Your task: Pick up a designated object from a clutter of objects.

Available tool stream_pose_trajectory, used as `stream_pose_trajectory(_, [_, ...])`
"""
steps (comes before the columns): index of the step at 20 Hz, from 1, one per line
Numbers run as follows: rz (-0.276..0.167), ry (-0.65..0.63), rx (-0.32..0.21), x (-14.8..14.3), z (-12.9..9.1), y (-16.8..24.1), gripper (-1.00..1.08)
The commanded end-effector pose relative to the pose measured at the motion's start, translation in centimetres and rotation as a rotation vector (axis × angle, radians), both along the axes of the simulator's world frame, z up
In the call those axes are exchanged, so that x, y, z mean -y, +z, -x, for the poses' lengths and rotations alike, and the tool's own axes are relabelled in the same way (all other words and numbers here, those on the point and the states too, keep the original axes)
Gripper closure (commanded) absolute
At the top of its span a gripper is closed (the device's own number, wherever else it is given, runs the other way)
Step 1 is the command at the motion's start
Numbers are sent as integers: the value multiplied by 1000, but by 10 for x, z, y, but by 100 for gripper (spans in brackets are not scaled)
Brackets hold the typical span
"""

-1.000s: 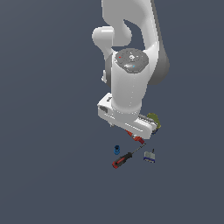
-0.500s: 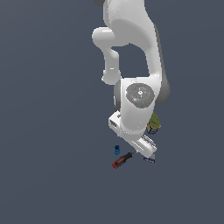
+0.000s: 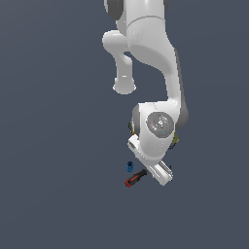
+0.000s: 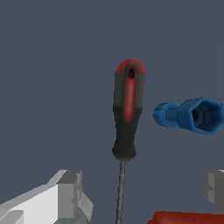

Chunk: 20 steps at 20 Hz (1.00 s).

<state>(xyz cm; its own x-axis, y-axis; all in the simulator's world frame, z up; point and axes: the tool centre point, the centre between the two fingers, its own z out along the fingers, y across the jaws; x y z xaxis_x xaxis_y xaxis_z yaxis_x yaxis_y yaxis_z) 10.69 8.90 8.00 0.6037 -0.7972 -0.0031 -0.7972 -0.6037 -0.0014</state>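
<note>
Around your target you have a small blue plastic cylinder with a hexagonal socket end point(image 4: 192, 115), lying just beside the handle at its 3 o'clock in the wrist view, apart from it. In the exterior view that same blue piece point(image 3: 130, 167) sits at 11 o'clock of the handle. A red tool body point(image 4: 188, 217) shows near the thin shaft, only partly in view. An olive-yellow can point(image 3: 174, 141) peeks out behind the white arm's wrist housing; most of the clutter is hidden by the arm.

The slim screwdriver with the red-and-black handle and thin dark metal shaft point(image 4: 127, 114) lies flat on the dark grey worktop point(image 3: 58, 146). Your jaws point(image 4: 142, 192) stand released, with one grey fingertip point(image 4: 70, 194) on one side of the shaft and the other on the far side, neither touching it. The shaft runs between them; the handle lies beyond the fingertips.

In the exterior view the screwdriver point(image 3: 135, 178) lies just beside the hand, its long axis running from 8 o'clock, the red butt end, to 2 o'clock, where the shaft disappears under the hand.
</note>
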Motion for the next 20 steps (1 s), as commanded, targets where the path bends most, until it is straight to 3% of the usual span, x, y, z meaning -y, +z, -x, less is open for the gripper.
stream_pose_trajectory(1, [2,-25,1,-2,-1,-8,-92])
stream_pose_trajectory(12, [3,-43,0,-4,-1,-20,-92])
stream_pose_trajectory(20, [3,-46,1,-4,0,-57,-92])
